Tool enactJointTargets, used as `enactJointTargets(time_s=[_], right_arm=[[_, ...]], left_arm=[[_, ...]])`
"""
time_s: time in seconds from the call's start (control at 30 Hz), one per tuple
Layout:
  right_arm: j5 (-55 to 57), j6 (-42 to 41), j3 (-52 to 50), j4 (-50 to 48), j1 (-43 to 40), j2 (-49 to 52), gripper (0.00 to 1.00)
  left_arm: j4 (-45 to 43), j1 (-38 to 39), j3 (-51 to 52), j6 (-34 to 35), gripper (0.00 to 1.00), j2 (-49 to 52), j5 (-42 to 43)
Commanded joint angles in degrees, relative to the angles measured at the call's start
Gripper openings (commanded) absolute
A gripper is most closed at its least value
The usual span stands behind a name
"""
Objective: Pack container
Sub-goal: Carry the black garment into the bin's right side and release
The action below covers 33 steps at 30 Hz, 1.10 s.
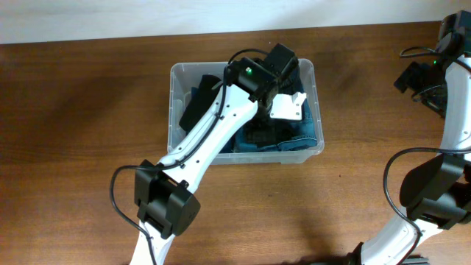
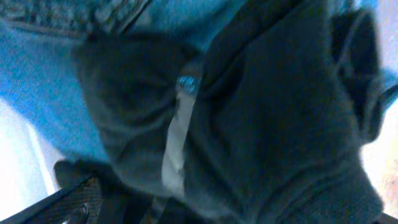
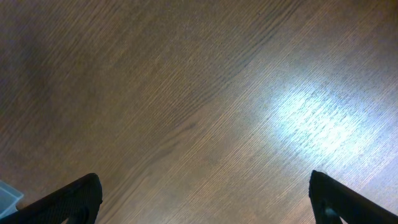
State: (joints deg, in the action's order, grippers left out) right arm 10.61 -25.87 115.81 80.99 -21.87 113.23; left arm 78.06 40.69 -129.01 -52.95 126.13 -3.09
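Observation:
The clear plastic container [image 1: 309, 151] stands at the table's middle back, holding blue jeans [image 1: 302, 132] and dark clothing [image 1: 195, 107]. My left gripper [image 1: 265, 129] is open just above the clothes in it. The left wrist view shows only dark cloth [image 2: 273, 118] and blue denim [image 2: 43, 87] up close, with one finger edge [image 2: 74, 202] at the bottom left. My right gripper [image 3: 205, 199] is open and empty above bare table at the far right.
The wooden table [image 1: 88, 103] surrounds the container. The left arm [image 1: 213, 140] lies across the container's left half. The right arm [image 1: 441, 177] stands at the right edge. A pale blue corner [image 3: 7, 198] shows in the right wrist view.

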Motion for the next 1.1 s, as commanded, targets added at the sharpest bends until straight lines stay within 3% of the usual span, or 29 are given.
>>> enactJointTargets(time_s=[0.0, 0.37, 0.67, 0.7, 0.73, 0.77, 0.83, 1.07], right_arm=[[0.50, -0.07, -0.17, 0.00, 0.04, 0.35, 0.98], [0.50, -0.07, -0.17, 0.00, 0.04, 0.35, 0.98], [0.50, -0.07, -0.17, 0.00, 0.04, 0.35, 0.98], [0.50, -0.07, -0.17, 0.00, 0.04, 0.35, 0.98], [0.50, -0.07, -0.17, 0.00, 0.04, 0.35, 0.98], [0.50, -0.07, -0.17, 0.00, 0.04, 0.35, 0.98], [0.50, -0.07, -0.17, 0.00, 0.04, 0.35, 0.98], [0.50, -0.07, -0.17, 0.00, 0.04, 0.35, 0.98]], left_arm=[[0.24, -0.17, -2.38, -1.09, 0.99, -0.39, -2.38], [1.27, -0.17, -15.91, 5.16, 0.99, -4.98, -2.75], [3.04, -0.17, -17.79, 9.42, 0.99, -9.01, -2.80], [3.19, -0.17, -17.79, 9.42, 0.68, -9.01, -2.78], [3.56, -0.20, -17.77, 9.40, 0.50, -9.01, -3.02], [4.15, -0.24, -17.77, 9.42, 0.56, -9.01, -4.44], [5.25, -0.22, -17.77, 9.42, 0.96, -9.01, -5.60], [14.53, -0.24, -17.73, 9.44, 0.99, -8.98, -7.69]])
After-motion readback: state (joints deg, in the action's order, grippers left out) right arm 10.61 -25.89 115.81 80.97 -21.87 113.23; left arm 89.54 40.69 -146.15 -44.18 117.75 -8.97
